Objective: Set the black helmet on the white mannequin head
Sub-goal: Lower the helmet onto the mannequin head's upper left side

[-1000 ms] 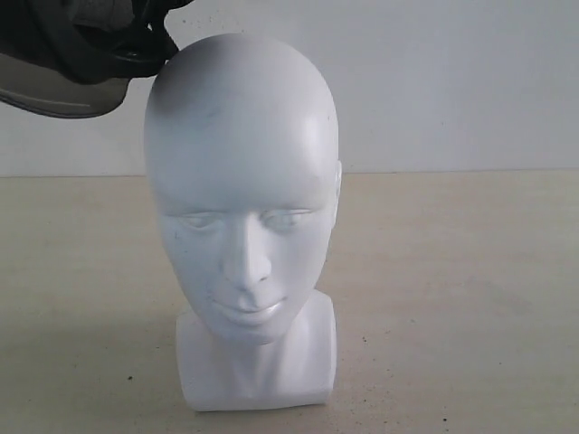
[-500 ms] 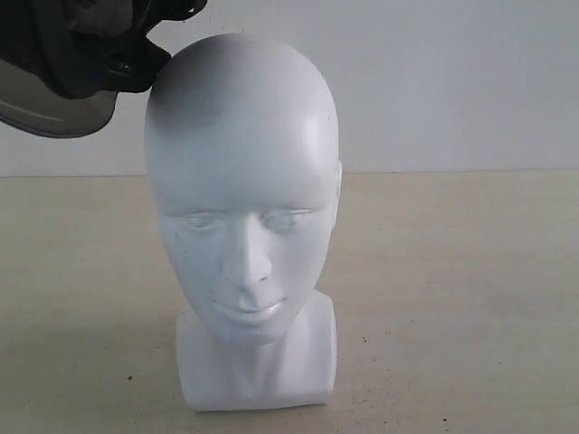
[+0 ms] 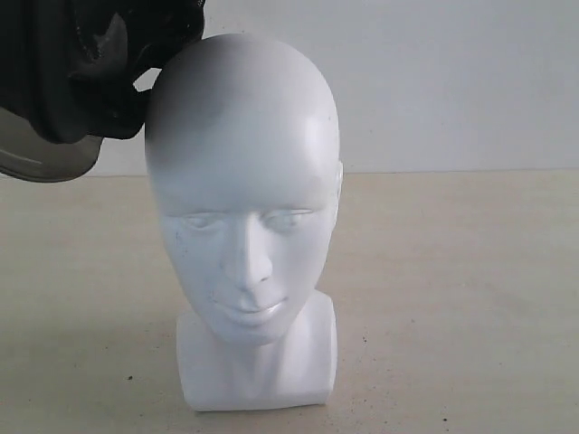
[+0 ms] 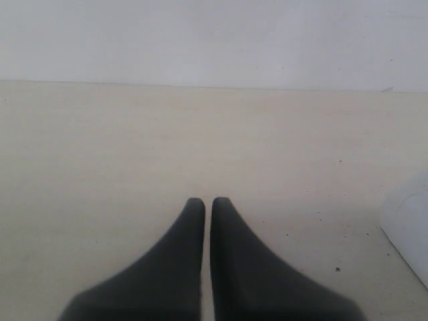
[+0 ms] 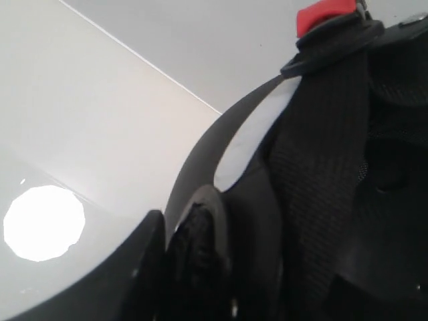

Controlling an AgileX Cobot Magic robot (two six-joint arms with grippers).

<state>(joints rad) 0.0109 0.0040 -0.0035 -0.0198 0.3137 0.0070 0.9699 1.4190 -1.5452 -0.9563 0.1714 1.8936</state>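
Observation:
The white mannequin head (image 3: 242,181) stands upright on the table, facing the exterior camera on its blocky base (image 3: 258,371). The black helmet (image 3: 63,72) hangs at the upper left, its padded lining against the side of the crown and its smoky visor (image 3: 41,154) lowest. In the right wrist view, my right gripper (image 5: 194,234) is shut on the helmet's rim (image 5: 321,167): one finger (image 5: 140,261) lies outside the shell and the other is hidden in the lining. My left gripper (image 4: 207,200) is shut and empty, low over the table next to the mannequin's base (image 4: 409,227).
A beige table (image 3: 452,298) spreads around the head, with a plain white wall (image 3: 452,81) behind it. A red buckle (image 5: 324,17) sits on the helmet's strap.
The helmet has come down and swung toward the head, showing more of its dark lining. Its edge now meets the side of the crown. The head has not moved.

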